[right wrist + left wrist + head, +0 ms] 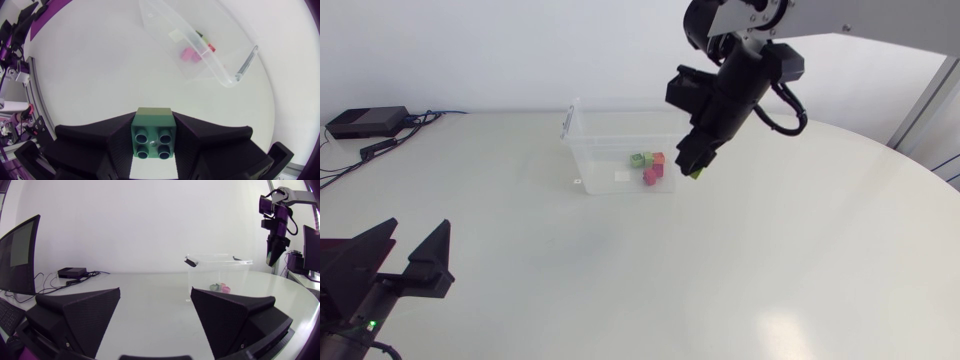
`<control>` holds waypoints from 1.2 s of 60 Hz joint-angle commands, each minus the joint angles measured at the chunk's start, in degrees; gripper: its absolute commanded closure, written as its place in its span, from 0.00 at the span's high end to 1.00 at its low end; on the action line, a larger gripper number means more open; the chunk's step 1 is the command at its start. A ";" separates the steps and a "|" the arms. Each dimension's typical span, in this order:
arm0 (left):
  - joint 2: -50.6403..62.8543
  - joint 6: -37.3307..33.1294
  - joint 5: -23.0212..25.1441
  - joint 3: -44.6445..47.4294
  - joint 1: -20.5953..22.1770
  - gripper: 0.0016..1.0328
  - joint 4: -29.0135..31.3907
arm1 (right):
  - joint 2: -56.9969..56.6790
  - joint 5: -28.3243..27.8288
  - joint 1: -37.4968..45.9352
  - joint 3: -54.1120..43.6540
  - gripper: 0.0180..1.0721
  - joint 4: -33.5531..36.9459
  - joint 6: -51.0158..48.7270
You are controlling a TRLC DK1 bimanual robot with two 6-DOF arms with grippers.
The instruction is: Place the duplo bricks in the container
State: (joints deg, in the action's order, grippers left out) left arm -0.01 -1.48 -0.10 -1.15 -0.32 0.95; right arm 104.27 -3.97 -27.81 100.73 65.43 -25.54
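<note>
— Where's the brick?
— The green duplo brick (pixel 152 135) is clamped in my right end effector (pixel 694 165), in the air beside the clear container (pixel 600 150) by the tabletop's far edge.
— Advice?
— I'd centre it over the inside before releasing.

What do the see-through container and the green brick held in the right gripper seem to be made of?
The clear rectangular container looks like thin glossy plastic: the bricks inside it and the table show through its walls. The green four-stud brick looks like hard moulded plastic with a smooth, slightly dull finish; its studs and edges are crisp.
</note>
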 commanded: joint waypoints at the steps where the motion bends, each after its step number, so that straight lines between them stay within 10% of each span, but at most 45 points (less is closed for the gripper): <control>1: -0.60 0.33 0.01 1.06 -0.30 0.96 -0.34 | 3.31 -1.22 1.71 4.30 0.16 -0.74 2.34; 72: -0.60 0.33 0.01 1.06 -0.30 0.96 -0.34 | 15.70 -4.03 5.75 20.21 0.17 -25.35 11.21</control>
State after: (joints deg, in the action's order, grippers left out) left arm -0.01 -1.48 -0.10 -1.15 -0.32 0.95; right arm 119.42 -7.73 -22.37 120.70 42.02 -16.36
